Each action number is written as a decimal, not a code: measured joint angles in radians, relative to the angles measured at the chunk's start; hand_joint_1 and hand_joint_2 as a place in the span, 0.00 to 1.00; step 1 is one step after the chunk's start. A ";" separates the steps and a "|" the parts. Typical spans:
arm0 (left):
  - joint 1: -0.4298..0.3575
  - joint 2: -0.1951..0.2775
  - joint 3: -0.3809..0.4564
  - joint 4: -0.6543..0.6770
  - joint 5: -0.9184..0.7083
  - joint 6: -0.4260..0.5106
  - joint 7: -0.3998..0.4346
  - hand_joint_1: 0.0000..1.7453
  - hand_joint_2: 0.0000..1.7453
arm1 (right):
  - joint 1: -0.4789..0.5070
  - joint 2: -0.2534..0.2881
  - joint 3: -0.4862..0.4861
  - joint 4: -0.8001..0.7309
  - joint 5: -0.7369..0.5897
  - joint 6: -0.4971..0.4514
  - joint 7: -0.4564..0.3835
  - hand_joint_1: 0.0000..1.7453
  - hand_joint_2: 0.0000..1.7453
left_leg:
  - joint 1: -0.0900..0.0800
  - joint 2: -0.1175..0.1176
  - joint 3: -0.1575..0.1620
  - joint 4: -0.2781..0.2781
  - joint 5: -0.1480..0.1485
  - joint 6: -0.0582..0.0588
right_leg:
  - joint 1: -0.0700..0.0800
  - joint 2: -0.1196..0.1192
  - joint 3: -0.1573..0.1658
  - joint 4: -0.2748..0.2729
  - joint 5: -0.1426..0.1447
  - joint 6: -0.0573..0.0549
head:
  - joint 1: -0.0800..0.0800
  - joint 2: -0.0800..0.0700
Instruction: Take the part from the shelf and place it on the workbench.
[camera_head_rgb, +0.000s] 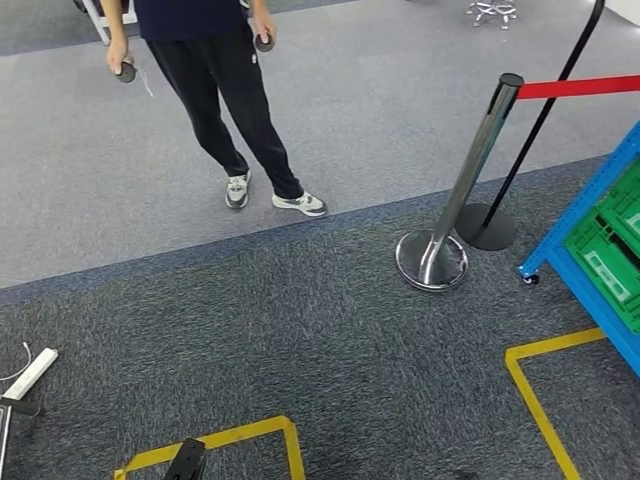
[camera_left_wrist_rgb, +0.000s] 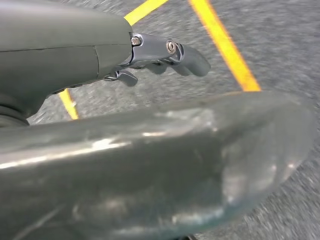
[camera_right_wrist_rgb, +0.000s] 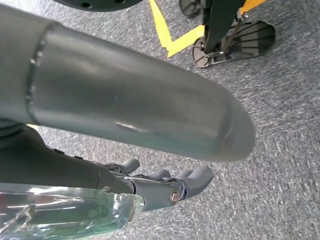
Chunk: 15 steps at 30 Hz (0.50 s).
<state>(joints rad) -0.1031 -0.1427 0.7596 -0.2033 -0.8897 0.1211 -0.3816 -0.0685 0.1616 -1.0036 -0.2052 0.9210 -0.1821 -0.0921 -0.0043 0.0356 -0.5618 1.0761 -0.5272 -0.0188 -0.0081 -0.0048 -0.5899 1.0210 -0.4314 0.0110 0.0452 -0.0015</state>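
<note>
a white power strip (camera_head_rgb: 30, 374) lies on the dark carpet at the far left. a person (camera_head_rgb: 219, 95) stands on the lighter carpet, a dark controller in each hand. yellow floor tape (camera_head_rgb: 226, 440) marks the carpet below. a chrome stanchion (camera_head_rgb: 453, 200) carries a red belt (camera_head_rgb: 577, 87). at the right edge a blue shelf (camera_head_rgb: 581, 225) holds green crates (camera_head_rgb: 615, 245); i cannot make out the part there. the left hand (camera_left_wrist_rgb: 162, 57) and right hand (camera_right_wrist_rgb: 166, 182) both hang over carpet, fingers extended and loosely apart, holding nothing.

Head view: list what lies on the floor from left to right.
White power strip → person's shoes → chrome post base → black post base → blue shelf with green crates.
</note>
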 joint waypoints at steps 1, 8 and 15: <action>0.000 0.000 0.000 0.000 0.000 -0.001 -0.002 0.00 0.00 | -0.001 0.000 0.000 0.000 0.001 0.000 -0.005 0.00 0.00 | 0.001 -0.015 -0.032 0.067 -0.033 -0.003 | 0.000 0.009 0.000 0.000 0.000 -0.003 | -0.001 0.000; 0.005 -0.006 0.000 0.000 -0.032 -0.005 0.032 0.00 0.00 | -0.006 -0.004 0.000 0.000 -0.011 0.008 -0.151 0.00 0.00 | 0.010 -0.065 -0.023 -0.007 0.062 0.002 | -0.001 0.086 -0.001 0.003 0.003 0.002 | -0.001 0.000; 0.013 -0.006 -0.002 0.000 -0.041 -0.001 0.059 0.00 0.00 | -0.012 -0.015 -0.006 0.000 -0.028 0.009 -0.157 0.00 0.00 | 0.009 -0.056 0.006 -0.087 0.086 0.035 | -0.003 0.054 -0.050 0.067 -0.039 0.038 | 0.002 0.000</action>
<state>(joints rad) -0.0904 -0.1491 0.7580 -0.2033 -0.9308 0.1199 -0.3225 -0.0804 0.1465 -1.0092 -0.2052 0.8931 -0.1729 -0.2493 0.0052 -0.0206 -0.5555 0.9891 -0.4407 0.0158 -0.0113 0.0492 -0.6402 1.0882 -0.4699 0.0490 0.0475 -0.0015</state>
